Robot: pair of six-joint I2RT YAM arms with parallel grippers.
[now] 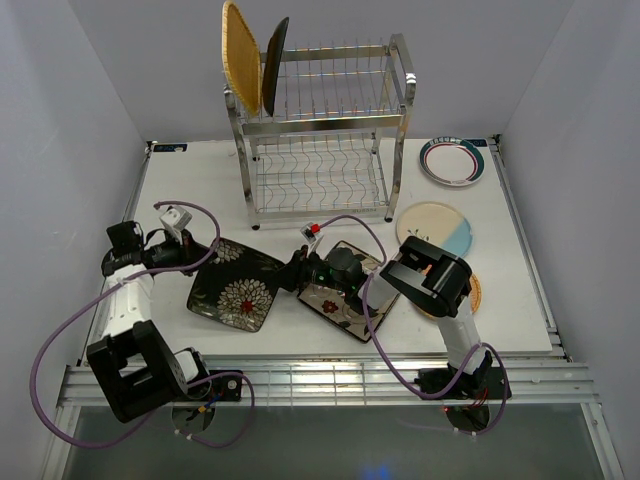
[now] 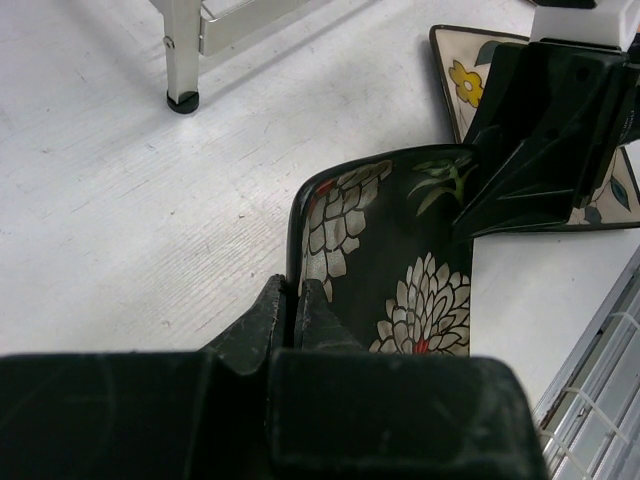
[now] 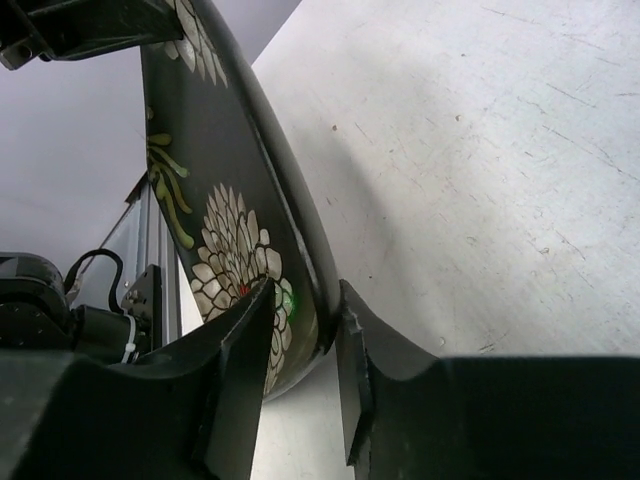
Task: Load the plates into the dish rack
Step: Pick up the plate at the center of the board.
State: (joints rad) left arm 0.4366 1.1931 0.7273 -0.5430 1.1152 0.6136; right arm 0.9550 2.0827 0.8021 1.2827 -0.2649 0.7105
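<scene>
A black square plate with white flowers (image 1: 235,285) is at the table's near left, between both arms. My left gripper (image 1: 197,258) is shut on its left rim, and the jaws (image 2: 293,290) pinch the thin edge of the plate (image 2: 400,260). My right gripper (image 1: 293,272) is closing on the opposite rim, its jaws (image 3: 305,300) on both sides of the plate (image 3: 220,230), which is tilted off the table. The steel dish rack (image 1: 320,130) stands at the back. A woven plate (image 1: 240,55) and a black plate (image 1: 274,65) stand in its top tier.
A cream floral square plate (image 1: 338,305) lies under my right arm and shows in the left wrist view (image 2: 465,80). A cream-blue round plate (image 1: 438,230), a teal-rimmed plate (image 1: 453,160) and a woven plate (image 1: 472,295) lie at the right. A rack foot (image 2: 182,50) is nearby.
</scene>
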